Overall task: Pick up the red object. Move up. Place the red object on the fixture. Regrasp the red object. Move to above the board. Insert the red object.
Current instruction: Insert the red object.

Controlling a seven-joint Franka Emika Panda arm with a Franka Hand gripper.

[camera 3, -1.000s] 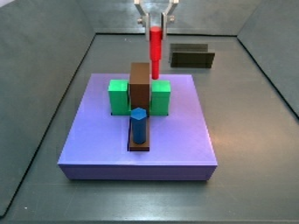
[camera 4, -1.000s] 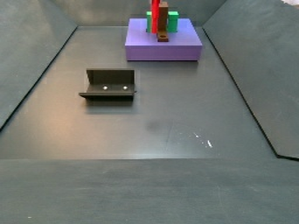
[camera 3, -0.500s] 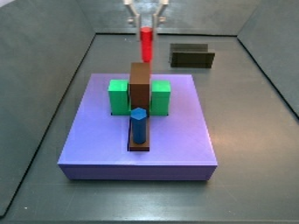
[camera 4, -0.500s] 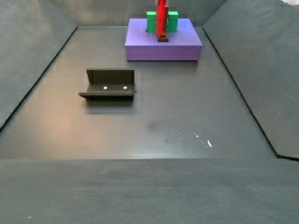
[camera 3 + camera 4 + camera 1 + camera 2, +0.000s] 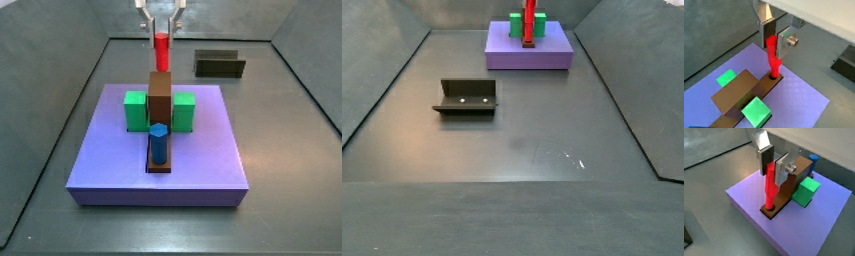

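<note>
— So where is the small bright red peg [image 5: 771, 55]?

— Upright between the gripper [image 5: 775, 39]'s flat silver fingers [image 5: 784, 167], which are clamped on its upper part. Both wrist views show its lower tip at a dark slot at the end of the long brown bar [image 5: 792, 185], on the large lavender-purple square board [image 5: 751, 204].

— Do the side views show that?

— No; in one the brown bar hides the tip [image 5: 162, 48]. They do show the dark olive-black fixture [image 5: 466, 96] with its raised back wall, on the grey floor well apart from the board.

— Counts?

— One red peg, one brown bar, one blue hexagonal peg [image 5: 158, 142], two green blocks [image 5: 135, 110].
</note>
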